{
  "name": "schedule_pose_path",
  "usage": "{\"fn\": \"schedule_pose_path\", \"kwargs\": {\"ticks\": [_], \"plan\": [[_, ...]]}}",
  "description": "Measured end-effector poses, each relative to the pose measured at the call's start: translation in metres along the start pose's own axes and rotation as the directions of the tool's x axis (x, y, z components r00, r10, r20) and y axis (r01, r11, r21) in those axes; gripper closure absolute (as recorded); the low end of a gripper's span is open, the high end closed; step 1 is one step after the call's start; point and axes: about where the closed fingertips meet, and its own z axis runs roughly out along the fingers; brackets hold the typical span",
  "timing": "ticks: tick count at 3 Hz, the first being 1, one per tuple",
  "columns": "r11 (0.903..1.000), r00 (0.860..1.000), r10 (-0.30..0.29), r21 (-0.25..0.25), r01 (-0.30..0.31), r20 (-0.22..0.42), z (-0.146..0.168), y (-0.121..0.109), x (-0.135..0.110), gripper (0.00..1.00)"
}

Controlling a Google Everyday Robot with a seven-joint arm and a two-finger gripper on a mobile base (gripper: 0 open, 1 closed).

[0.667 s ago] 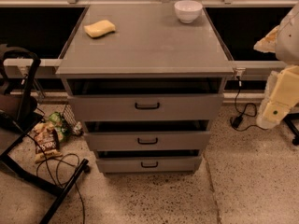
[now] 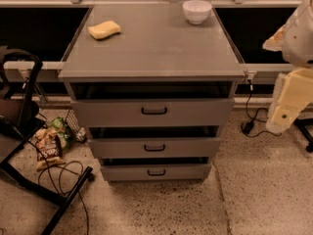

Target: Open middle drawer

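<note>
A grey cabinet (image 2: 151, 48) stands in the middle with three drawers stacked in its front. The middle drawer (image 2: 195, 148) has a medium-height flat front and a small black bar handle (image 2: 154, 147); its front sits in line with the others, and a dark gap shows above it. The tallest drawer (image 2: 205, 112) is above it and the smallest drawer (image 2: 186, 172) is below. My gripper (image 2: 285, 109) is on the cream arm at the right edge, off to the right of the cabinet and well apart from the handles.
A yellow sponge (image 2: 104, 29) and a white bowl (image 2: 197, 11) sit on the cabinet top. A black stand (image 2: 29, 102) with cables and snack bags (image 2: 48, 146) lies on the floor at left. A cable and plug (image 2: 247, 126) lie at right.
</note>
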Motion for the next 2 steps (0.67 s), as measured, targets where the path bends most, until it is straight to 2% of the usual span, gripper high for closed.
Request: {"fn": "schedule_pose_path", "kwargs": {"ticks": [1,2], "plan": [[0.9991,0.998,-0.042,-0.005,0.042,-0.039,0.045,0.006,-0.006,0.00],[0.9986,0.997,-0.045,-0.032,0.043,-0.069,0.121,0.020,-0.002,0.00]]}}
